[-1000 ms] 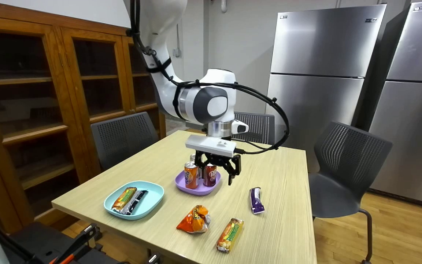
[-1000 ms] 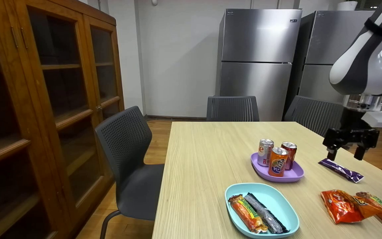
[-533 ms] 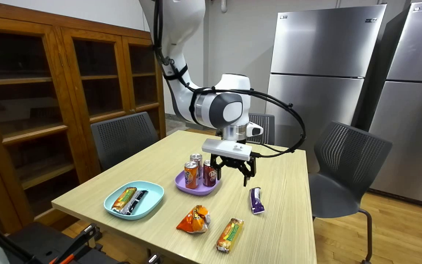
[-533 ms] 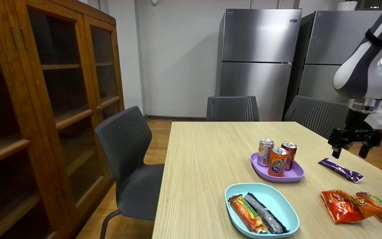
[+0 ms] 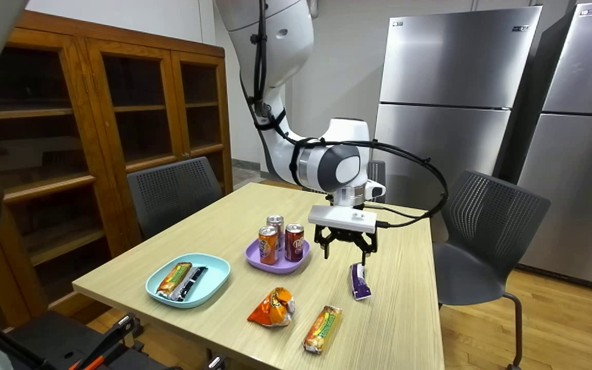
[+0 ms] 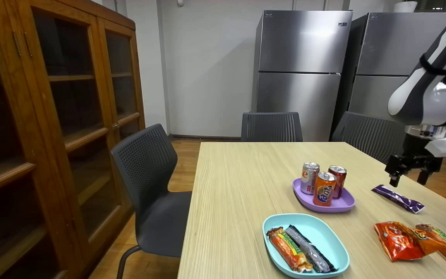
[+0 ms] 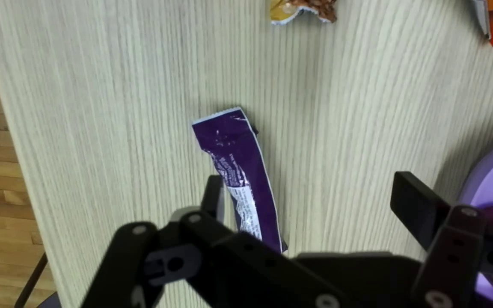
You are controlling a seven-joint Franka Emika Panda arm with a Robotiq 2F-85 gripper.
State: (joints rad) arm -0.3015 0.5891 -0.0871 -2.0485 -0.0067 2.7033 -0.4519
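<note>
Your black two-fingered gripper (image 7: pixel 308 186) — jaws apart — near a slim purple foil-wrapped bar (image 7: pixel 245 171).
Near the bar: a rounded lilac plastic tray (image 5: pixel 280 268).

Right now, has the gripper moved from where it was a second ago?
Yes. In an exterior view, the gripper has shifted toward picture right: it overlapped the purple tray, and now stands clear of its right rim.

Cans (image 6: pixel 324 190) stand on a tray (image 6: pixel 345 202) — a packet (image 7: pixel 244 173) lies nearby.
</note>
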